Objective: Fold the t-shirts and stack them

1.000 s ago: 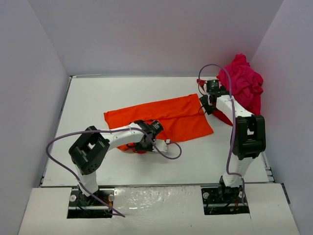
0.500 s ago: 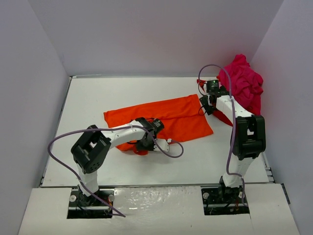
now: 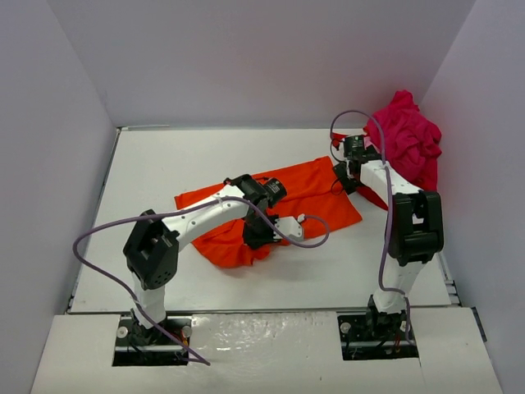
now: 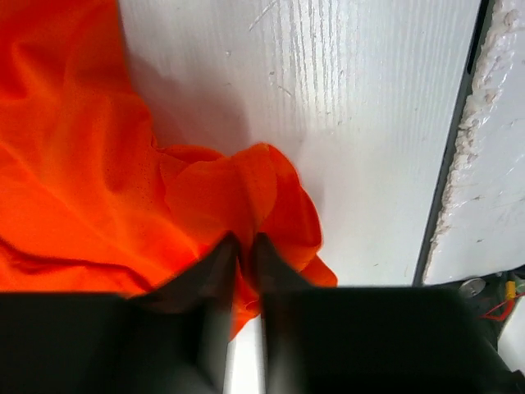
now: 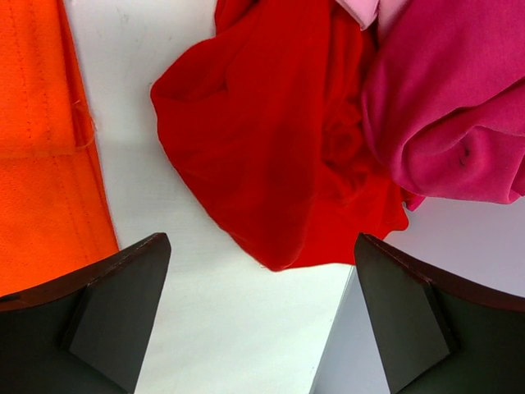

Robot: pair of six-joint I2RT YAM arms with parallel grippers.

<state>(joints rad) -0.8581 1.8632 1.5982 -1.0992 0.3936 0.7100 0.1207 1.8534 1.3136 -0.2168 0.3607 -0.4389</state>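
Observation:
The orange-red t-shirt (image 3: 316, 185) lies across the middle of the table, with a bunched part hanging toward the near side. My left gripper (image 3: 254, 235) is shut on a fold of it, and the pinched cloth shows in the left wrist view (image 4: 246, 189) between the closed fingers (image 4: 215, 271). A red t-shirt (image 5: 279, 139) lies crumpled at the right, beside the magenta-pink t-shirt pile (image 3: 406, 135), which also shows in the right wrist view (image 5: 451, 98). My right gripper (image 5: 262, 316) is open and empty just above the table, near the red shirt's edge and next to the orange shirt's right end (image 5: 41, 164).
White walls close in the table on the left, back and right. The pink pile leans against the right wall (image 3: 459, 123). A purple cable (image 3: 308, 240) loops from my left arm over the orange shirt. The table's near edge strip (image 4: 451, 164) runs beside my left gripper.
My left gripper has risen and swung toward the back right with the orange cloth pinched, dragging the shirt's near part with it. My right arm has barely moved.

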